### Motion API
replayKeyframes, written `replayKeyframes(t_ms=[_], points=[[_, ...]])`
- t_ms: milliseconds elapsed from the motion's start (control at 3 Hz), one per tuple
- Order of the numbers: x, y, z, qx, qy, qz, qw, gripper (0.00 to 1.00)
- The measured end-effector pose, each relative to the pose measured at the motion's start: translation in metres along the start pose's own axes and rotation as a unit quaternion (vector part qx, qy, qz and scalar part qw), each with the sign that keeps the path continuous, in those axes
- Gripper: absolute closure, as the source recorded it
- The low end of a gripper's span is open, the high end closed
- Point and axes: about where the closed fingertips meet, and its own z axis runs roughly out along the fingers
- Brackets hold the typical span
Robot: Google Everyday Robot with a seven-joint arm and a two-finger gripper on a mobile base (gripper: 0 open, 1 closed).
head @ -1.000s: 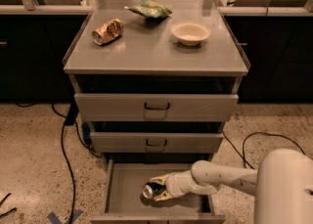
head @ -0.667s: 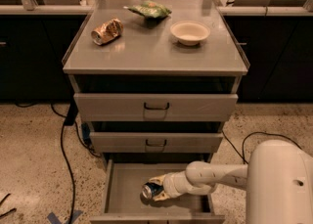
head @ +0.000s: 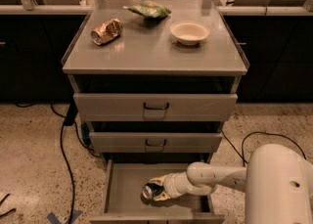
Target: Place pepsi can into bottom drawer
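Observation:
The bottom drawer (head: 122, 185) of the grey cabinet stands pulled open, its plain grey inside showing. The pepsi can (head: 150, 190), blue with a silver end, lies on its side inside the drawer near the middle of its floor. My gripper (head: 157, 190) reaches into the drawer from the right on a white arm and its fingers sit around the can, shut on it. The can looks to be at or just above the drawer floor; I cannot tell if it touches.
The two upper drawers (head: 155, 106) are closed. On the cabinet top lie a gold dented can (head: 106, 31), a green snack bag (head: 149, 9) and a white bowl (head: 190, 32). Black cables (head: 63, 140) run over the floor at left and right. My white base (head: 281, 189) is at lower right.
The arm and base have shifted slightly to the left. The can stays in the gripper's hold at nearly the same spot in the drawer.

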Motion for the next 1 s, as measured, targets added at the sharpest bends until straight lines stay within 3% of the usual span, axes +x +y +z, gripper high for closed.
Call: replayKeyframes(t_ms=[333, 1000], points=[[0.015, 0.003, 0.016, -0.006, -0.001, -0.009, 0.9999, 1.00], [0.040, 0.009, 0.045, -0.027, 0.027, -0.009, 0.9992, 1.00]])
